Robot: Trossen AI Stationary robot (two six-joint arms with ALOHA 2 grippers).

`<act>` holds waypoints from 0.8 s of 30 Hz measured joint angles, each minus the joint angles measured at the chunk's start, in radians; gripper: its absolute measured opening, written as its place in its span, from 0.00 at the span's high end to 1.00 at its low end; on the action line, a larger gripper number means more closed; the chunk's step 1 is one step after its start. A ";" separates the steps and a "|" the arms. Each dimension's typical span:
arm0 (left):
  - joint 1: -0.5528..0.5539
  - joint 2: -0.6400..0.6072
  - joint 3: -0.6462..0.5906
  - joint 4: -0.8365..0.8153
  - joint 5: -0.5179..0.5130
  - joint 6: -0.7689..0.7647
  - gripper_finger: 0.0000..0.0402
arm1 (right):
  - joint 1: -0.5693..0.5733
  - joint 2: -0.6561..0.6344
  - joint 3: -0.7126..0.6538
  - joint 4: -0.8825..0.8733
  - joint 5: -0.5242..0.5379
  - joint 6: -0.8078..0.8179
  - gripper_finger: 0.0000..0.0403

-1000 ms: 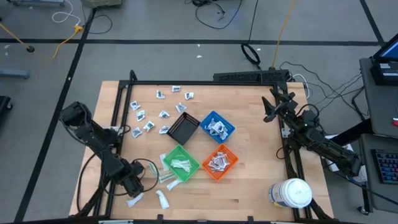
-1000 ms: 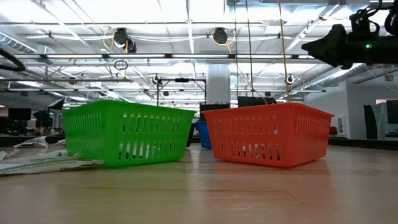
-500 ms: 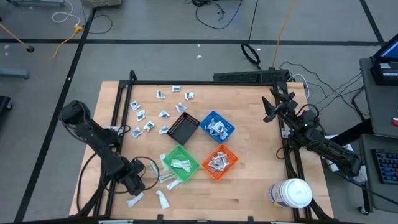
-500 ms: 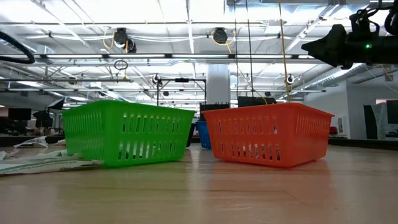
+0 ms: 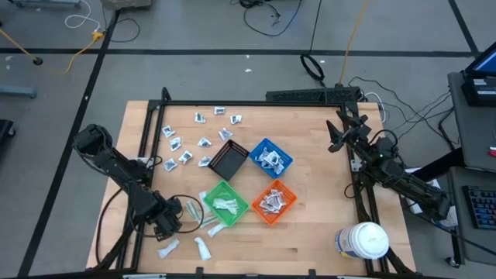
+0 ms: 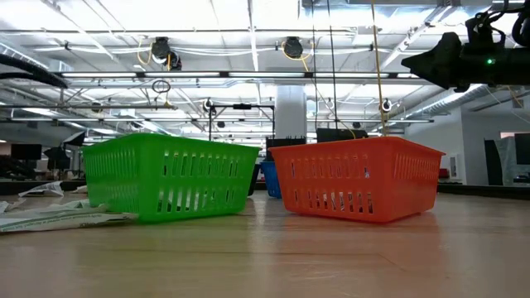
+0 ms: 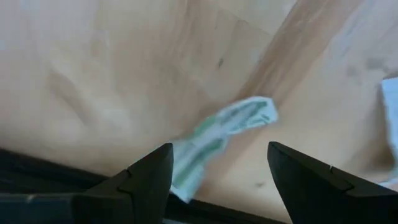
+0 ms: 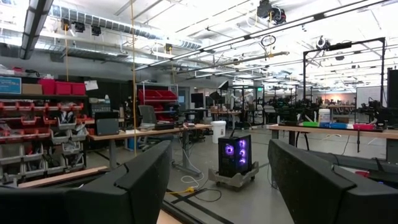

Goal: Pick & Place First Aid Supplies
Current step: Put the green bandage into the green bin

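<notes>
The left gripper (image 5: 172,219) hangs low over the near left part of the wooden table (image 5: 318,194), its two dark fingers (image 7: 140,180) spread wide apart and holding nothing. In the left wrist view a white packet with green print (image 7: 217,137) lies flat on the wood in the gap between them, touched by neither finger. The right gripper (image 5: 335,133) waits raised at the table's far right edge, its fingers (image 8: 130,180) likewise parted and empty, its wrist camera looking out over a workshop of benches, red parts bins and a lit computer case.

Four small square bins sit in a diamond at mid-table: black bin (image 5: 229,161), blue bin (image 5: 271,156), green bin (image 5: 225,203) and orange bin (image 5: 273,201). The blue, green and orange ones each hold white packets; what the black one holds cannot be made out. A large white jar (image 5: 364,240) stands at the near right corner.

The first aid supplies are small, flat and white or silvery. A loose scatter of packets (image 5: 203,142) lies on the far left of the table beyond the black bin. Others lie near the left gripper: a few between it and the green bin (image 5: 200,211), two more at the near edge (image 5: 186,248). From table height, flat wrappers (image 6: 58,217) rest just beside the green bin.
</notes>
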 joint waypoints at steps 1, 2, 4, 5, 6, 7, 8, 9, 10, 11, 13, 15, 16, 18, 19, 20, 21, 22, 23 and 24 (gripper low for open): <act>0.000 0.000 0.000 -0.002 -0.021 0.042 0.34 | 0.000 0.000 0.000 0.000 0.000 0.000 0.35; 0.000 0.000 0.000 0.001 -0.041 0.086 0.34 | 0.000 0.000 0.000 0.000 0.000 0.000 0.35; 0.000 0.000 0.000 0.012 -0.068 0.169 0.36 | 0.000 0.000 0.000 0.000 0.000 0.000 0.35; 0.000 0.000 0.001 0.015 -0.071 0.201 0.37 | 0.000 0.000 0.000 0.000 0.000 0.000 0.35; 0.000 0.000 0.002 0.015 -0.072 0.227 0.38 | 0.000 0.000 0.000 0.000 0.000 0.000 0.35; 0.000 0.000 0.002 0.016 -0.073 0.249 0.40 | 0.000 0.000 0.000 0.000 0.000 0.000 0.35; 0.000 0.001 0.002 0.018 -0.072 0.265 0.41 | 0.000 0.000 0.000 0.000 0.000 0.000 0.35; 0.000 0.005 0.002 0.020 -0.072 0.276 0.43 | 0.000 0.000 0.000 0.000 0.000 0.000 0.35; 0.000 0.007 0.001 0.020 -0.072 0.286 0.46 | 0.000 0.000 0.000 0.000 0.000 0.000 0.35; -0.002 0.007 -0.002 0.024 -0.072 0.292 0.49 | 0.000 0.000 0.000 0.000 0.000 0.000 0.35; -0.001 0.007 -0.007 0.028 -0.072 0.298 0.54 | 0.000 0.000 0.000 0.000 0.000 0.000 0.35; -0.001 0.007 -0.012 0.028 -0.075 0.300 0.60 | 0.000 0.000 0.000 0.000 0.000 0.000 0.35; -0.001 0.007 -0.014 0.029 -0.075 0.297 0.63 | 0.000 0.000 0.000 0.000 0.000 0.000 0.35; -0.001 0.007 -0.020 0.038 -0.071 0.293 0.68 | 0.000 0.000 0.000 0.000 0.000 0.000 0.35; -0.001 0.007 -0.024 0.051 -0.065 0.292 0.71 | 0.000 0.000 0.000 0.000 0.000 0.000 0.35; -0.001 0.007 -0.029 0.066 -0.061 0.292 0.73 | 0.000 0.000 0.000 0.000 0.000 0.000 0.35; -0.001 0.007 -0.034 0.085 -0.058 0.291 0.75 | 0.000 0.000 0.000 0.000 0.000 0.000 0.35; -0.001 0.007 -0.037 0.102 -0.056 0.286 0.77 | 0.000 0.000 0.000 0.000 0.000 0.000 0.35; -0.001 0.007 -0.040 0.114 -0.056 0.279 0.79 | 0.000 0.000 0.000 0.000 0.000 0.000 0.35; -0.001 0.007 -0.041 0.121 -0.056 0.273 0.82 | 0.000 0.000 0.000 0.000 0.000 0.000 0.35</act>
